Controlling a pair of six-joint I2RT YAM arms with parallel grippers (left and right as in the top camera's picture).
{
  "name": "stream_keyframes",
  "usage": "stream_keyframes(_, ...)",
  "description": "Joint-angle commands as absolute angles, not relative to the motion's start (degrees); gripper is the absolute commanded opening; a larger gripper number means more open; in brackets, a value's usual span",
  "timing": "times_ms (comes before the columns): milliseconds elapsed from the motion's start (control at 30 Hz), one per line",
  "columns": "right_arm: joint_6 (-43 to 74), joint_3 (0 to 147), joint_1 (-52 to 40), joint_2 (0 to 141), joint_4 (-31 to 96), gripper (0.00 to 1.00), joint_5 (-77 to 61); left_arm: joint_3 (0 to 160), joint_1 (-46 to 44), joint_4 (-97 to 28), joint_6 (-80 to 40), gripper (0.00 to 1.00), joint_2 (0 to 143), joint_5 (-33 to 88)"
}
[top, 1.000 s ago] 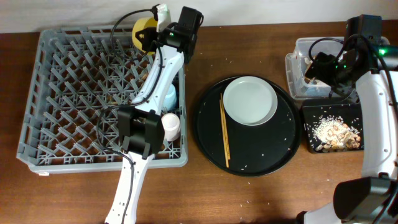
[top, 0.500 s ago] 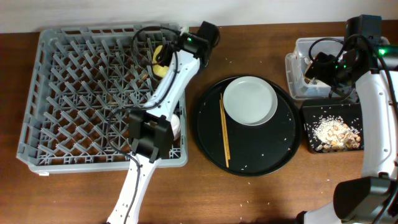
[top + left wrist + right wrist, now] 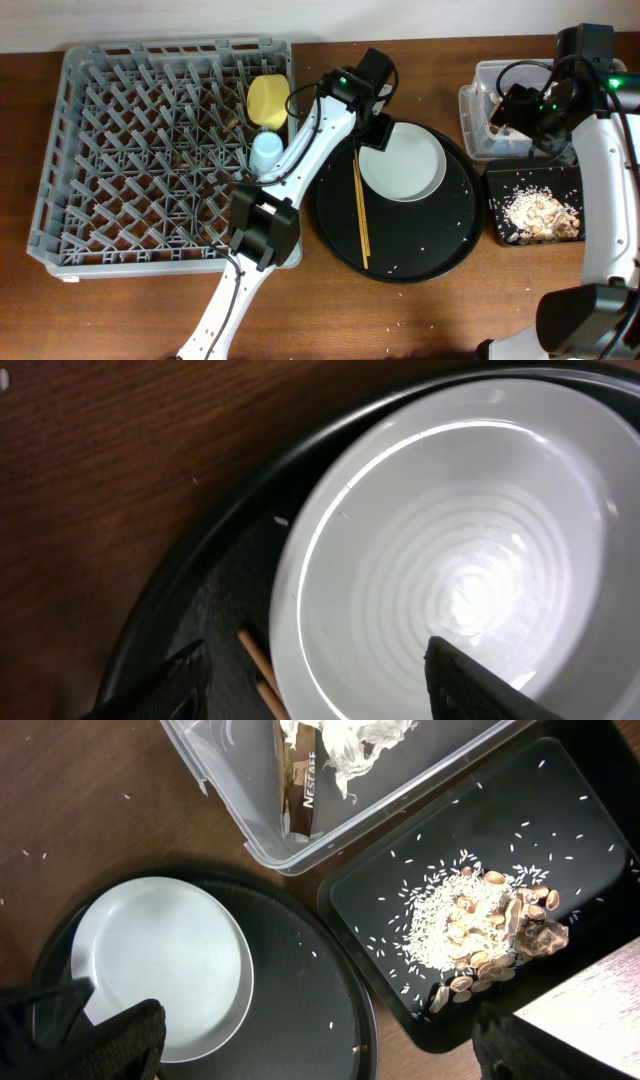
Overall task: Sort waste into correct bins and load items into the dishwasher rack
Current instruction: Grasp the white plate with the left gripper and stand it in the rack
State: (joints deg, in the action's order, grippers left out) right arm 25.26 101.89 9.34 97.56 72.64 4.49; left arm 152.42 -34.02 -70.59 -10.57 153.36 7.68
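Rack (image 3: 120, 160) holds bowl (image 3: 267, 100), cup (image 3: 265, 153); paper (image 3: 340, 740) in tub (image 3: 230, 790), scraps (image 3: 480, 920) in black tray (image 3: 590, 810); plate (image 3: 402, 162), chopsticks (image 3: 360, 210) yet to load. Left gripper (image 3: 320, 670), right gripper (image 3: 320, 1040): fingers apart, empty.

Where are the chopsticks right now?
Overhead, the chopsticks lie on the round black tray, just left of the grey plate, with the left gripper hovering by their far end.

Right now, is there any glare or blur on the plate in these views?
Left wrist: a bright glare patch sits on the plate, and the left claw is dark and out of focus. Right wrist: no glare on the plate, and the rice is sharp. Overhead: even light, no hotspot on it.
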Motion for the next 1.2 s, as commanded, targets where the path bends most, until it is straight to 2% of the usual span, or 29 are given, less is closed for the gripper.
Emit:
stream_keyframes(0, 25.3, 101.8, 9.4, 97.8, 72.6, 0.99, 5.0, 152.4, -34.3, -69.4, -10.7, 0.63, 156.7, 7.0)
stream_keyframes(33, 25.3, 101.8, 9.4, 97.8, 72.6, 0.98, 5.0, 152.4, -34.2, -69.4, -10.7, 0.6, 157.2, 7.0)
stream_keyframes(167, 25.3, 101.8, 9.4, 97.8, 72.6, 0.98, 5.0, 152.4, -34.5, -69.2, -10.7, 0.32, 160.2, 7.0)
stream_keyframes(200, 25.3, 101.8, 9.4, 97.8, 72.6, 0.99, 5.0, 152.4, -34.5, -69.2, -10.7, 0.2, 160.2, 7.0)
stream_keyframes(233, 25.3, 101.8, 9.4, 97.8, 72.6, 0.99, 5.0, 152.4, -34.7, -68.8, -10.7, 0.04, 160.2, 7.1)
stream_keyframes(267, 25.3, 101.8, 9.4, 97.8, 72.6, 0.98, 5.0, 152.4, -34.8, -68.6, -10.7, 0.01, 160.2, 7.0)
stream_keyframes(400, 25.3, 101.8, 9.4, 97.8, 72.6, 0.98, 5.0, 159.6, -32.9, -74.6, -10.7, 0.01, 154.8, 6.8)
stream_keyframes(467, 25.3, 101.8, 9.4, 97.8, 72.6, 0.99, 5.0, 165.9, -30.3, -77.1, -10.6, 0.01, 147.8, -1.8)
stream_keyframes(567, 25.3, 101.8, 9.4, 97.8, 72.6, 0.99, 5.0, 167.7, -25.5, -77.7, -2.2, 0.01, 139.6, -15.1)
stream_keyframes(600, 25.3, 101.8, 9.4, 97.8, 72.6, 0.98, 5.0, 167.7, -23.9, -78.3, 1.4, 0.01, 138.7, -28.6)
stream_keyframes(633, 25.3, 101.8, 9.4, 97.8, 72.6, 0.98, 5.0, 167.6, -22.1, -78.3, 2.3, 0.01, 139.0, -48.9)
stream_keyframes(667, 25.3, 101.8, 9.4, 97.8, 72.6, 0.98, 5.0, 167.4, -21.0, -77.8, 2.2, 0.01, 139.2, -54.7)
stream_keyframes(800, 25.3, 101.8, 9.4, 97.8, 72.6, 0.98, 5.0, 161.0, -13.0, -72.2, 2.2, 0.01, 139.3, -56.8)
stream_keyframes(1100, 25.3, 101.8, 9.4, 97.8, 72.6, 0.98, 5.0, 142.1, -12.8, -64.8, 2.2, 0.01, 139.7, -54.8)
stream_keyframes(1133, 25.3, 101.8, 9.4, 97.8, 72.6, 0.98, 5.0, 142.1, -13.1, -64.8, 2.2, 0.09, 139.7, -53.3)
stream_keyframes(1167, 25.3, 101.8, 9.4, 97.8, 72.6, 0.98, 5.0, 142.1, -13.6, -64.6, 2.2, 0.39, 139.7, -52.7)
